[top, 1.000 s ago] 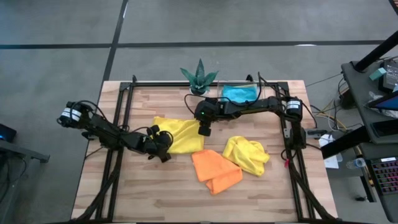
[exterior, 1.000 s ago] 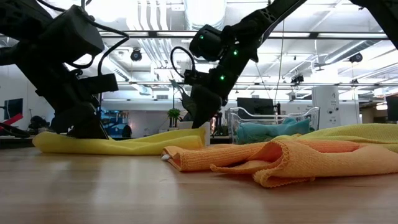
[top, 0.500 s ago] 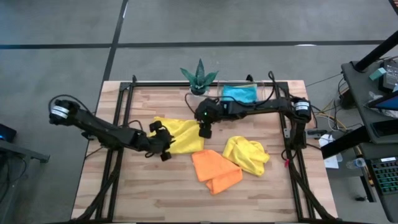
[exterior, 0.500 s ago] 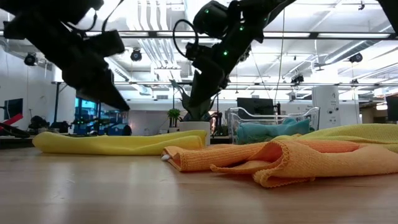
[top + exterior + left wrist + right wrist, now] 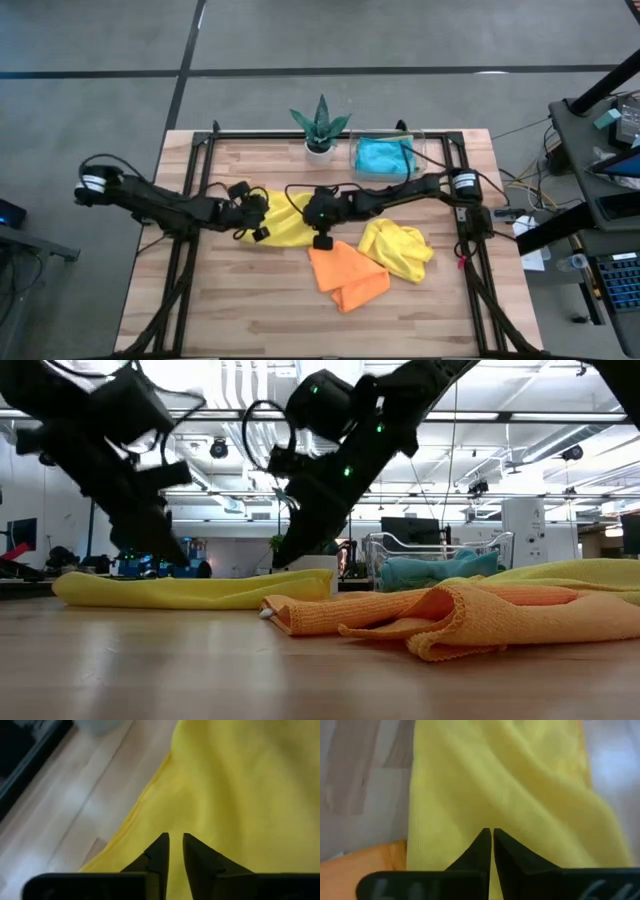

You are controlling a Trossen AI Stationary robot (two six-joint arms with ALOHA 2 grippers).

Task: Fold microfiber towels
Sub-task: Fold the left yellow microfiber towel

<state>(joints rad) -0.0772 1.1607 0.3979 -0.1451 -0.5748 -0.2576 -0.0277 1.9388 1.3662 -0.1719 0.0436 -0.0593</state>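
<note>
A bright yellow towel [image 5: 290, 222] lies spread on the table, low and flat in the low view [image 5: 190, 592]. My left gripper [image 5: 175, 839] hangs over its left edge [image 5: 135, 820], fingers a narrow gap apart, the cloth beyond them smooth. My right gripper [image 5: 491, 832] is shut, slanting down at the towel's near right part [image 5: 318, 232]. An orange towel [image 5: 345, 272] and a second, crumpled yellow towel [image 5: 398, 248] lie to the right, nearer the table's front edge. A blue towel [image 5: 384, 155] sits in the clear tray. My right gripper's shut fingertips [image 5: 482, 842] slant down from the table's far right side onto the yellow towel's top face [image 5: 510, 785], a little in from its edge beside the orange towel [image 5: 365, 860]. I cannot tell whether they touch the cloth. No fold rises at them.
A spiky green potted plant [image 5: 320, 125] stands at the far edge, and the clear tray [image 5: 352, 142] stands to its right. Black frame rails [image 5: 190, 200] run along both sides of the table. Bare wood [image 5: 240, 300] lies at the near left.
My right gripper has gone toward the table's near edge, from the yellow towel's far right part to its near right part beside the orange towel. My left gripper has risen a little and gone toward the far edge along the towel's left side.
</note>
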